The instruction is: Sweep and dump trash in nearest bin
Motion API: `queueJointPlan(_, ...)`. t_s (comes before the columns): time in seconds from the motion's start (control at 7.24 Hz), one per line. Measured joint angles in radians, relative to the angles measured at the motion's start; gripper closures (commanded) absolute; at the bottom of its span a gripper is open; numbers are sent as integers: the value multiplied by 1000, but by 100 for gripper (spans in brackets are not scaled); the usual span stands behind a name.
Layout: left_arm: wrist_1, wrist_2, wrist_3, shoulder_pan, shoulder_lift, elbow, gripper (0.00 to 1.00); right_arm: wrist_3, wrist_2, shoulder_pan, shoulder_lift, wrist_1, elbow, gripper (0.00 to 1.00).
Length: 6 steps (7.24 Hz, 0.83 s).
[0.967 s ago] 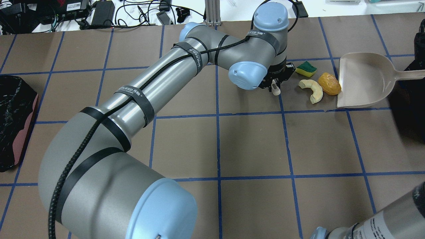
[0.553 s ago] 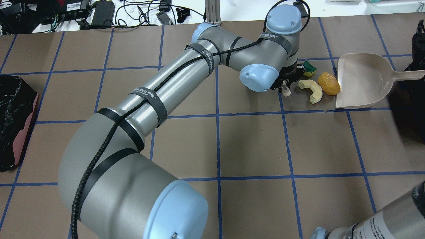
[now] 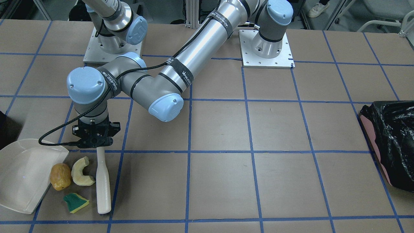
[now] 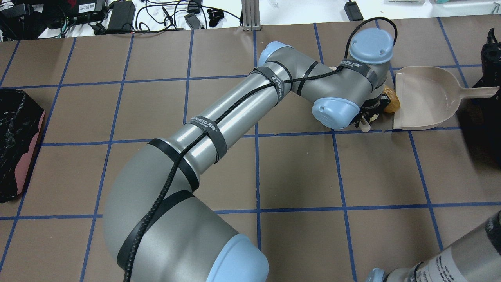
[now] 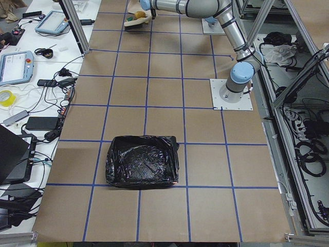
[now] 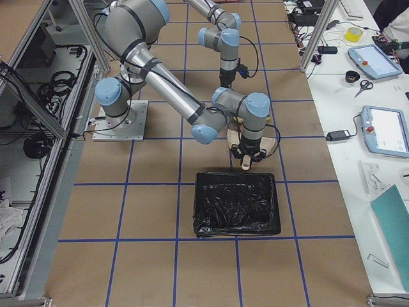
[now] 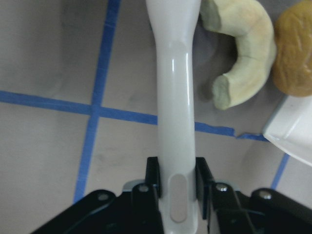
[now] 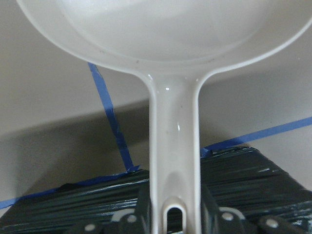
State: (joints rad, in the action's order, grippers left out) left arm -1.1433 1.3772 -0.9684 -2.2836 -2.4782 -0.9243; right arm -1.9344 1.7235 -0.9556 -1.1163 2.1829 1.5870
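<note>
My left gripper (image 3: 96, 142) is shut on the handle of a white brush (image 3: 103, 181), which is held above the table; the wrist view (image 7: 176, 181) shows both fingers clamping it. Just beside the brush lie the pale yellow crescent (image 3: 81, 171), the brown-orange lump (image 3: 60, 176) and the green-and-yellow sponge chunk (image 3: 76, 202). The lump touches the lip of the white dustpan (image 3: 22, 174). My right gripper (image 8: 173, 217) is shut on the dustpan's handle. The black bin (image 6: 236, 211) sits right behind the dustpan, a dark patch in the overhead view (image 4: 479, 133).
A pink bin lined with a crinkly black bag (image 4: 15, 141) stands at the table's far left end. Cables and power bricks (image 4: 121, 15) lie beyond the back edge. My left arm stretches across the table's middle.
My left arm has swung right with the brush, toward the dustpan. In the overhead view the sponge and crescent are now hidden under the wrist; the lump sits at the pan's lip.
</note>
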Motion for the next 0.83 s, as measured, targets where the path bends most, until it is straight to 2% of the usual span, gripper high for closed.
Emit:
queueJointPlan(0.41,47,-35,-23,-41,-58,25,100,34,0,0,2,1,14,80)
queueJointPlan(0.83,76,-102,-28,-53,-121,138,100,54,0,0,-2,1,20,81)
